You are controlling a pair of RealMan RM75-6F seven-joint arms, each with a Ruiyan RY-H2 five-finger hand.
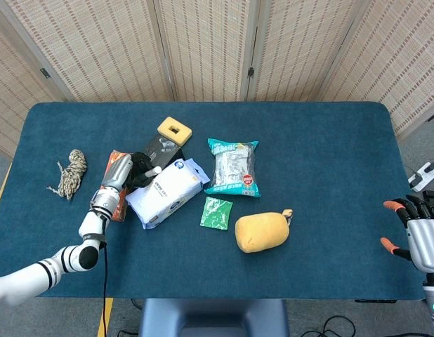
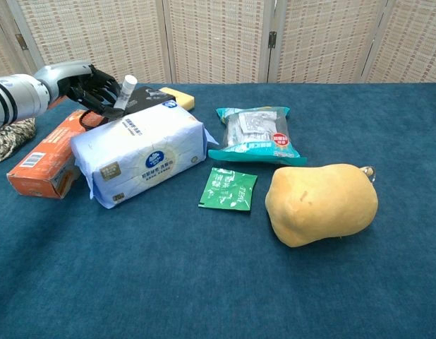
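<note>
White tube (image 2: 125, 92) is sitting pinched in my left hand (image 2: 91, 86) above the tissue pack (image 2: 144, 152); I'm judging a clean lift comes next, while my right hand (image 1: 422, 235) is idling, fingers spread.

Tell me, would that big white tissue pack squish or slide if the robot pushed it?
The tissue pack looks soft and puffy in its plastic wrap, so it would probably dent. It seems light for its size. Lying flat on the blue tablecloth, it would likely slide, not roll, perhaps nudging the orange box beside it.
</note>
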